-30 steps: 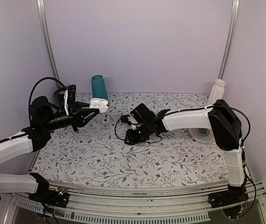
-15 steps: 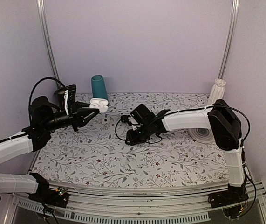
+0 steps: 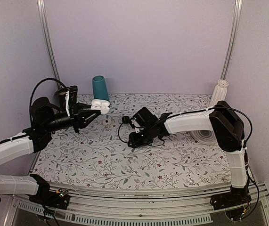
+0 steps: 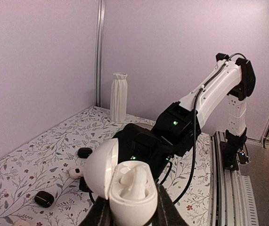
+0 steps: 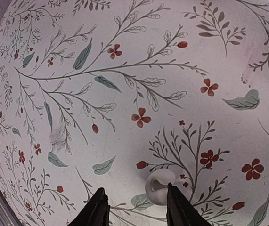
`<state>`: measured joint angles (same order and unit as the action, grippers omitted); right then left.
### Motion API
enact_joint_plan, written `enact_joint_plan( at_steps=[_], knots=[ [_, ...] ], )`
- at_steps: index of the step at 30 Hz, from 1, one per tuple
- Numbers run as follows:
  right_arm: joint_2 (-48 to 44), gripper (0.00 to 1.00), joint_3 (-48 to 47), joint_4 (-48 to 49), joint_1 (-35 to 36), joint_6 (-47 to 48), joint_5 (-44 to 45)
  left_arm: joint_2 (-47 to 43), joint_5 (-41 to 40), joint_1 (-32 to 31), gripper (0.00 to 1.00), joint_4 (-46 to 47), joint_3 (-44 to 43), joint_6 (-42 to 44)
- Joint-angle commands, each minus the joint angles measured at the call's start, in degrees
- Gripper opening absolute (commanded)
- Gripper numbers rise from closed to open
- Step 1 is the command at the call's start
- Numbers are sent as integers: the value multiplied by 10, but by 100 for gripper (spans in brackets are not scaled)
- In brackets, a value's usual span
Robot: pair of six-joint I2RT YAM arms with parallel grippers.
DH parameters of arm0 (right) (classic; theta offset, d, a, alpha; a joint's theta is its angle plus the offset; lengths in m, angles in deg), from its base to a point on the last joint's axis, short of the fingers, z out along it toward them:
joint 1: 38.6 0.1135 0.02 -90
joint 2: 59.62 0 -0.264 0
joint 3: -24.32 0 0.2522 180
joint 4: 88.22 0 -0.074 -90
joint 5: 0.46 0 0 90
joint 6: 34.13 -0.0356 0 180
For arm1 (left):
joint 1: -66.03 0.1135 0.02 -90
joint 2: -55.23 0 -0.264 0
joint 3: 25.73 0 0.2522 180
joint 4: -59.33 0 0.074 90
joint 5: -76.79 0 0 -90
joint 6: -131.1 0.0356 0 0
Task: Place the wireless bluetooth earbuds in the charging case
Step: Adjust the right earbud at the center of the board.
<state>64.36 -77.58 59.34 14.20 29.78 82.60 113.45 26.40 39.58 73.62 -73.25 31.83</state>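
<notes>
The loose bud [image 5: 158, 187] lies on the table in mid-field. It sits between the fingers of the right claw [image 5: 136, 209] but off-centre, close against one finger with a gap to the other. That claw is partly spread, wider than the bud, and grips nothing. From above, the claw hides the bud.

The step in hand looks like the pick-up. To do it well, slide the claw sideways until the bud is centred. Keep the fingertips down at the cloth and close slowly, since so small and rounded a thing would likely squirt out of a lopsided pinch.

The case [image 4: 127, 188] waits to the far left, held off the table just near of a teal cup [image 3: 100, 88]. Its lid is open and the left claw [image 4: 133, 213] is clamped on its lower body. One seated bud [image 4: 135, 181] shows inside, and the socket beside it looks free. The loose bud should go in there stem first.

The table [image 3: 125, 160] is flat, with a pale floral print that gives a white bud little contrast. Black lumps [image 4: 85, 152] lie on it. A ribbed white vase [image 3: 219, 92] stands at the far right, and lilac walls [image 3: 139, 42] close three sides.
</notes>
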Motion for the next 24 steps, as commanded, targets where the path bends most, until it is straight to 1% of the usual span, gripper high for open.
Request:
enact_joint_plan(
  at_steps=[1, 9, 17, 24],
  knots=[
    [6, 42, 18, 16, -2, -8, -2, 2, 6, 7, 0, 7, 5, -3],
    [-8, 42, 35, 18, 2, -21, -12, 5, 8, 7, 0, 7, 5, -5],
    [-36, 42, 46, 21, 23, -36, -21, 6, 9, 7, 0, 9, 5, -6],
    [-30, 42, 37, 44, 24, -39, -53, 9, 13, 7, 0, 12, 5, -9]
  ],
)
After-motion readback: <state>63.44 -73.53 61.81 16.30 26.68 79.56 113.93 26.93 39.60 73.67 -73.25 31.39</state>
